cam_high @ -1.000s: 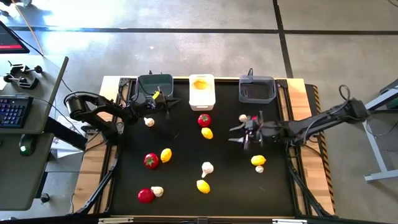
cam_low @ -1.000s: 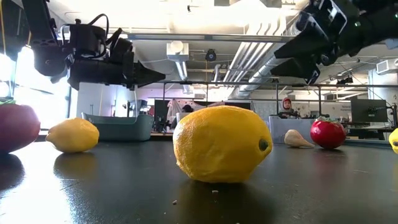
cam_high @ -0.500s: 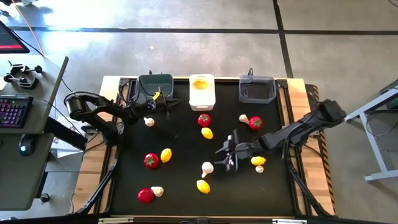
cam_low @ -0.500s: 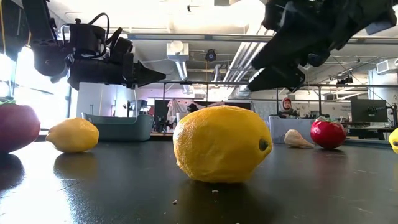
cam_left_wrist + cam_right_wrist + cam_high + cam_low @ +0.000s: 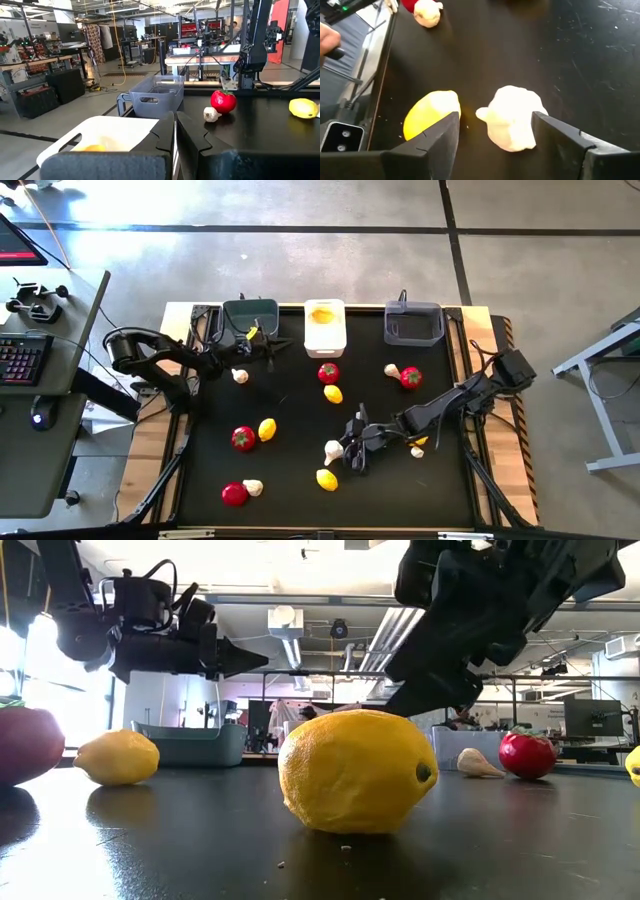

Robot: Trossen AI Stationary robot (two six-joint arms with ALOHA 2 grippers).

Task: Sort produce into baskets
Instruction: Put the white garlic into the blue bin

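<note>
Near the middle of the black table (image 5: pixel 290 405), the right gripper (image 5: pixel 352 450) hangs low with its fingers part open above and just short of a whitish garlic piece (image 5: pixel 512 117), holding nothing, and a yellow lemon (image 5: pixel 430 112) lies just beside it. Over by the far edge, the left gripper (image 5: pixel 268 343) hovers pinched shut and empty in front of the left dark basket (image 5: pixel 250 312). Beside that sit the white basket (image 5: pixel 325 335) and the right dark basket (image 5: pixel 413 335), with the remaining produce scattered across the tabletop.
</note>
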